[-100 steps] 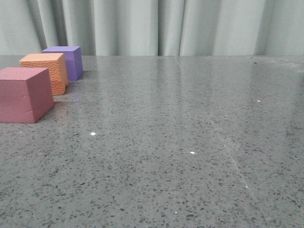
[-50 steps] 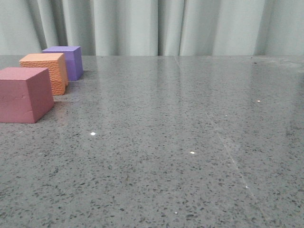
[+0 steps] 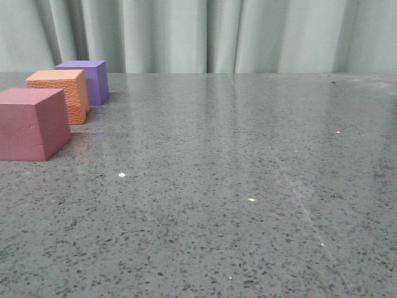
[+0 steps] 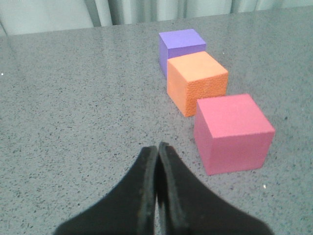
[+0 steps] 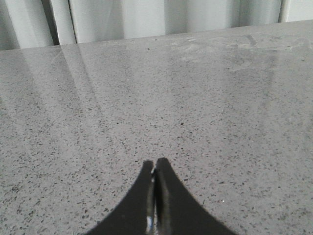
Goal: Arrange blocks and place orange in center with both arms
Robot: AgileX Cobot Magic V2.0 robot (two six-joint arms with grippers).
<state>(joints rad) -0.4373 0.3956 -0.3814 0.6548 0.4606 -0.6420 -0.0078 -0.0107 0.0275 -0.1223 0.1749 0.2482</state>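
Along the left edge of the grey speckled counter (image 3: 248,186), three foam blocks stand in a row running from near to far: the dull red-pink cube (image 3: 32,124) nearest, the orange cube (image 3: 59,94) in the middle, the purple cube (image 3: 85,81) farthest, toward the far left corner. In the front view the orange cube overlaps the purple one and sits just behind the red-pink one; the left wrist view shows narrow gaps or contact between neighbours, and which it is cannot be told. The red-pink cube is cut off by the left border of the front view.

The rest of the counter, from the middle to the right edge and up to the curtain (image 3: 217,34) along the far edge, is bare surface with a few bright specks.

The left gripper (image 4: 157,152) hangs over the counter near the red-pink cube, its dark fingers (image 4: 145,171) clenched together on nothing. The right gripper (image 5: 154,166) is likewise pressed closed and empty above bare counter, well apart from the blocks. Neither arm shows in the front view.
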